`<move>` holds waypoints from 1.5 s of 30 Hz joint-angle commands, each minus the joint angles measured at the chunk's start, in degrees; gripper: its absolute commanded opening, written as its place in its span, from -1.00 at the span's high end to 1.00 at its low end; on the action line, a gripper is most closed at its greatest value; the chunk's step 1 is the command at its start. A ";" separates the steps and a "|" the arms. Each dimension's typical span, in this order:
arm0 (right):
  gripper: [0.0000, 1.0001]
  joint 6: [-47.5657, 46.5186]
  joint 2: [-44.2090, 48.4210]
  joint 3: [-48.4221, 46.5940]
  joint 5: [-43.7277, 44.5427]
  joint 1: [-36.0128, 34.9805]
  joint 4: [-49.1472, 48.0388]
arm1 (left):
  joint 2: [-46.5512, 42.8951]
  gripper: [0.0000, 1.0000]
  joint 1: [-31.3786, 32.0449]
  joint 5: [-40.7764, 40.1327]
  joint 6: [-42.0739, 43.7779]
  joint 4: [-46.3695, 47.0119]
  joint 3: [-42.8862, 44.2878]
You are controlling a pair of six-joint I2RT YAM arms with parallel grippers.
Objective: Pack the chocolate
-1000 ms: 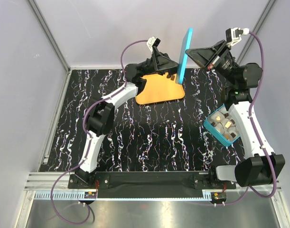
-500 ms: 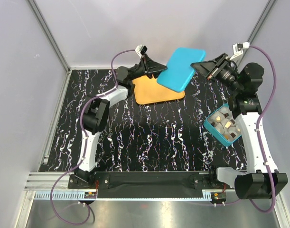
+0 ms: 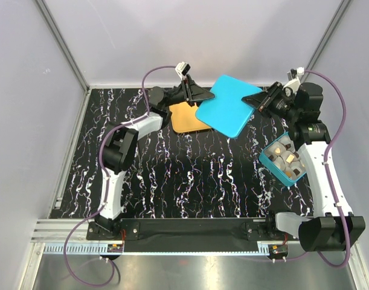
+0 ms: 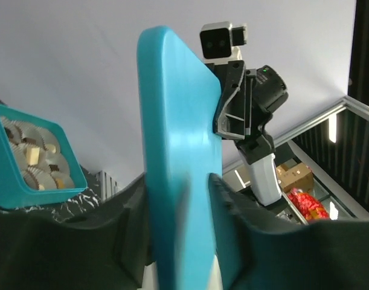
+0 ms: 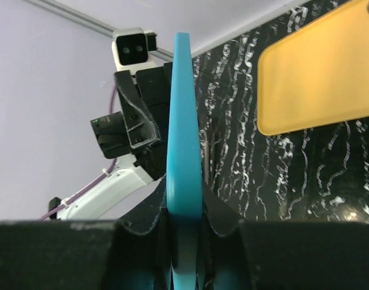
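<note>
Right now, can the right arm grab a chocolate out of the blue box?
Probably not yet. The right gripper is shut on the teal lid, which the left gripper is letting go of. The box lies open with nothing over the chocolates, but that gripper is full.

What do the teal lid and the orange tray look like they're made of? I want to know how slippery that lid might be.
The teal lid looks like rigid moulded plastic with a smooth satin finish: soft sheen, rounded corners, no sag. The orange tray is probably plastic or coated board with a matte finish: even colour, no glare. I cannot tell which.
</note>
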State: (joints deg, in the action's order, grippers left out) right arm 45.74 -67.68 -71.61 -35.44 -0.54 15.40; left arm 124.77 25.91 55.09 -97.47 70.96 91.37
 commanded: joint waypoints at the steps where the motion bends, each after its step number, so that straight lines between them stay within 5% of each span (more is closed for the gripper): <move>1: 1.00 -3.46 0.09 -3.34 5.64 0.45 6.03 | -4.61 0.02 -1.03 0.72 9.36 -4.04 -1.97; 6: 1.00 -8.63 0.00 -15.72 15.20 2.56 13.86 | -13.40 -0.21 -2.88 -3.40 29.32 -33.86 -8.31; 10: 1.00 -10.58 0.97 -21.71 22.42 2.82 18.08 | -19.29 -0.29 -0.09 -18.49 57.66 -66.95 -3.23; 12: 1.00 -11.19 1.32 -24.44 26.19 2.82 18.61 | -20.00 -0.29 1.94 -26.30 61.77 -75.57 -1.29; 19: 1.00 -10.84 4.48 -32.18 34.73 2.82 18.70 | -12.48 -0.19 16.16 -41.18 66.89 -82.21 7.49; 28: 1.00 -10.58 12.04 -28.23 43.26 2.82 18.35 | 3.71 -0.15 27.95 -47.17 65.48 -79.22 23.31; 45: 1.00 -9.79 18.28 -17.68 39.04 2.82 19.67 | 17.78 -0.14 32.10 -51.23 63.90 -73.25 32.55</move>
State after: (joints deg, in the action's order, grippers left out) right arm 35.83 -50.98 -89.45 4.45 2.15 37.30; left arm 140.49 57.74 5.32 -33.06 -6.48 120.36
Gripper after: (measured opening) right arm 0.213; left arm 0.563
